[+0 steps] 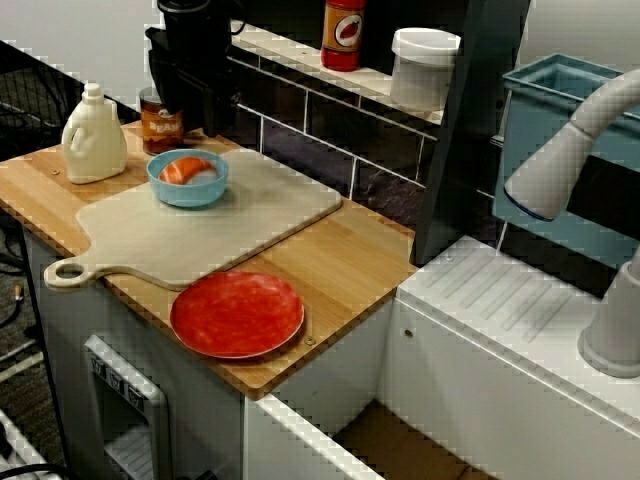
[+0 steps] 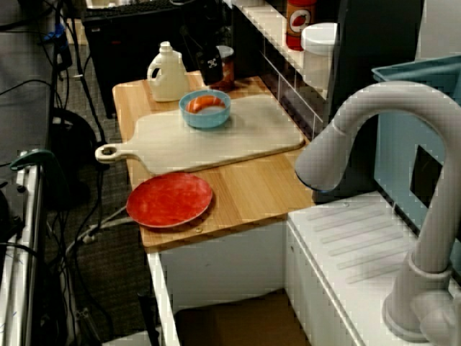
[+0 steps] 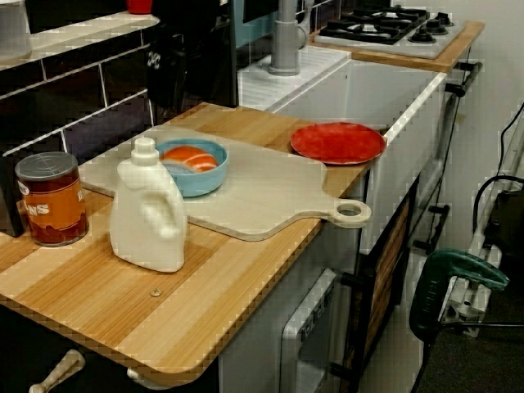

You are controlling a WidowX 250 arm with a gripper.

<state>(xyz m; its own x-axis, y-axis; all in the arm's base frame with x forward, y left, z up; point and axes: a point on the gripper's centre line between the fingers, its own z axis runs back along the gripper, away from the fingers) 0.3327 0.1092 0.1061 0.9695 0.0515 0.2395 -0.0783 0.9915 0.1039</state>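
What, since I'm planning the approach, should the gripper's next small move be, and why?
Probably ease the gripper a little toward the counter's front edge, over the blue bowl. It hangs just behind the bowl, close beside the can, and the orange and white piece in the bowl lies uncovered. Its jaws are too dark to tell open from shut.

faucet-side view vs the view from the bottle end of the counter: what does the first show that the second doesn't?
Only the faucet-side view: the black hand by the can, which I cannot pick out from the bottle end, and the brown bottom of the sink.
Only the bottle-end view: the stove burners.
Both: the can, white bottle, blue bowl holding something orange, cutting board, red plate, faucet.
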